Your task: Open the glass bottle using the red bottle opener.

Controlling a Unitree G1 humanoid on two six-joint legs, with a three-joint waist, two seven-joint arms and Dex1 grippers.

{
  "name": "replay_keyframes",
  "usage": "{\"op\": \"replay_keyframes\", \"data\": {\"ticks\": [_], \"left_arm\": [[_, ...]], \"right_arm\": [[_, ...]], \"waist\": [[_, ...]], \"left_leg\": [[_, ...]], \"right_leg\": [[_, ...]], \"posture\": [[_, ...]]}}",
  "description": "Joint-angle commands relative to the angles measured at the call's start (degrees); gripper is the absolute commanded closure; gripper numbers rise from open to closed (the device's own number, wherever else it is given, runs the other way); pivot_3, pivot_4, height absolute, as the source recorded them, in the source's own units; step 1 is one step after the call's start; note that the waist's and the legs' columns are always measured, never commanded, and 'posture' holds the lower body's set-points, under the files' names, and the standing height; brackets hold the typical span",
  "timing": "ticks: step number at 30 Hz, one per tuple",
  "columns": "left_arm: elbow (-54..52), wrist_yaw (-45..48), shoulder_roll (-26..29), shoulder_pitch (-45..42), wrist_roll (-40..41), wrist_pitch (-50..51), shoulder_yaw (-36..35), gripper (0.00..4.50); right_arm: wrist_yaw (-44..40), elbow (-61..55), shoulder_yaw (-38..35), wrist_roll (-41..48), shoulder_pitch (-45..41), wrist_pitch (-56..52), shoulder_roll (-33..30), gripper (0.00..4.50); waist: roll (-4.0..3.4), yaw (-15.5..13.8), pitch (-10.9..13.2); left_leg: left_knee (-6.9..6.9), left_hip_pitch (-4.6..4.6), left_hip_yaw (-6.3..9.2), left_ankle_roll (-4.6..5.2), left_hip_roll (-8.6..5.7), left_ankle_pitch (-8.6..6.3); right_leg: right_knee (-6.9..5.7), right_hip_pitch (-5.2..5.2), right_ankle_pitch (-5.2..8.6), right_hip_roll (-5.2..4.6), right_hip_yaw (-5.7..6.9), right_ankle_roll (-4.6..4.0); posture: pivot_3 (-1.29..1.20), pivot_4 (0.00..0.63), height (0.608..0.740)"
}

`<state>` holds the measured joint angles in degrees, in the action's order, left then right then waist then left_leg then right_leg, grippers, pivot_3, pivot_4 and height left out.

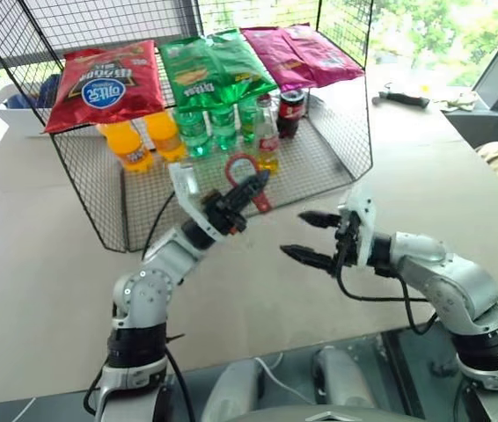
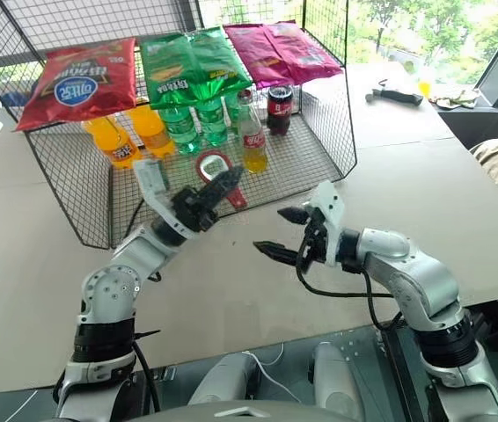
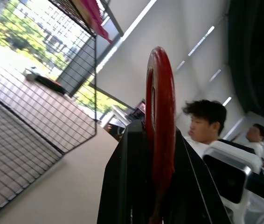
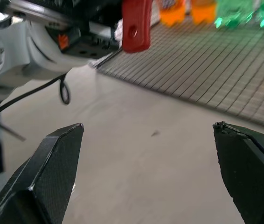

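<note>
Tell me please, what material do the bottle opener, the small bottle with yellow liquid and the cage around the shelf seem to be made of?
The red bottle opener, held in the left gripper, looks like glossy plastic or painted metal; its sheen leaves this open. The glass bottle looks like clear glass: the liquid shows through. The cage looks like thin dark metal wire in a grid.

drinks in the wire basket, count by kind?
orange soda bottles: 2
green plastic bottles: 3
glass bottle: 1
dark cola drink: 1
total: 7
</note>
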<state>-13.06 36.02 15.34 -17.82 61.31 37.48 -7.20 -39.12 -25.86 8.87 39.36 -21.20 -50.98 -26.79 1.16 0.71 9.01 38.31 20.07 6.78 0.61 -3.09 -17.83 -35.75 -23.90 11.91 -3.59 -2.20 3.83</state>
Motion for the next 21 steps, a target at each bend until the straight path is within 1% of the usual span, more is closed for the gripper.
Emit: {"op": "replay_keyframes", "data": {"ticks": [1,3,5,9,12,13,14,15,16,21], "left_arm": [[-2.0,4.7,1.0,-2.2,1.8,2.5,2.0,4.44],[-1.5,6.5,1.4,-2.7,2.2,3.8,2.7,4.44],[-1.4,7.6,1.5,-2.9,1.9,4.4,3.2,4.44],[-1.9,8.9,1.4,-2.5,0.5,4.4,4.3,4.44],[-2.1,8.9,1.2,-1.9,0.4,4.2,4.2,4.44],[-2.2,8.9,1.2,-1.6,0.5,4.1,4.1,4.5],[-2.3,8.9,1.1,-1.4,0.5,4.0,4.1,4.5],[-2.4,8.9,1.1,-1.3,0.6,4.0,4.0,4.5],[-2.5,8.9,1.1,-1.2,0.7,4.0,4.0,4.5],[-2.9,9.1,1.0,-0.7,1.0,4.1,3.6,4.5]], "right_arm": [[-1.7,-1.9,-2.0,10.7,-3.4,-10.1,-0.1,0.0],[-0.1,-0.5,-4.5,17.1,-5.6,-15.4,1.4,0.0],[1.5,0.6,-5.9,20.9,-7.2,-18.1,2.7,0.0],[6.8,3.0,-9.1,26.5,-10.1,-20.9,6.4,0.0],[8.9,3.8,-10.4,29.5,-11.2,-22.3,7.0,0.0],[9.3,3.9,-10.5,30.0,-11.5,-22.5,6.9,0.53],[9.6,4.0,-10.6,30.5,-11.7,-22.7,6.8,0.77],[10.0,4.1,-10.6,30.8,-11.8,-22.8,6.8,1.1],[10.3,4.2,-10.7,31.2,-11.8,-22.9,6.8,1.63],[11.1,4.7,-10.8,32.5,-11.9,-22.9,6.6,3.75]], "waist": [[0.0,0.0,0.0],[0.0,0.0,0.0],[0.0,0.0,0.0],[-0.01,0.0,0.0],[-0.01,-0.1,0.0],[-0.01,-0.1,0.0],[-0.02,-0.1,0.0],[-0.02,-0.1,0.0],[-0.02,0.0,0.0],[-0.02,0.0,0.0]], "left_leg": [[0.0,0.0,0.0,0.0,0.0,0.0],[-0.01,0.0,0.02,0.0,0.0,0.0],[-0.01,0.0,0.01,0.02,0.0,-0.01],[-0.02,0.01,0.02,0.03,0.0,-0.01],[-0.03,0.01,0.02,0.03,0.0,-0.01],[-0.03,0.02,0.03,0.03,-0.01,-0.01],[-0.03,0.02,0.02,0.03,-0.01,-0.02],[-0.03,0.03,0.01,0.04,-0.02,-0.02],[-0.03,0.03,0.02,0.04,-0.02,-0.02],[-0.03,0.03,0.01,0.04,-0.01,-0.02]], "right_leg": [[0.0,0.0,0.0,0.0,0.0,0.0],[0.01,0.0,0.0,0.0,0.02,0.0],[0.03,0.0,0.0,0.0,0.02,0.0],[0.05,-0.01,0.0,0.0,0.01,0.0],[0.06,-0.01,0.0,-0.02,0.01,0.0],[0.06,-0.01,0.0,-0.03,0.02,0.0],[0.07,-0.01,0.0,-0.03,0.01,0.0],[0.07,-0.01,0.0,-0.04,0.01,0.0],[0.08,-0.01,0.0,-0.04,0.01,0.0],[0.08,-0.01,0.0,-0.03,0.01,0.0]], "posture": [[0.0,0.15,0.74],[0.0,0.15,0.74],[0.0,0.15,0.74],[0.0,0.15,0.74],[0.0,0.15,0.74],[0.0,0.15,0.74],[0.0,0.15,0.74],[0.0,0.15,0.74],[0.0,0.15,0.74],[0.0,0.15,0.74]]}}
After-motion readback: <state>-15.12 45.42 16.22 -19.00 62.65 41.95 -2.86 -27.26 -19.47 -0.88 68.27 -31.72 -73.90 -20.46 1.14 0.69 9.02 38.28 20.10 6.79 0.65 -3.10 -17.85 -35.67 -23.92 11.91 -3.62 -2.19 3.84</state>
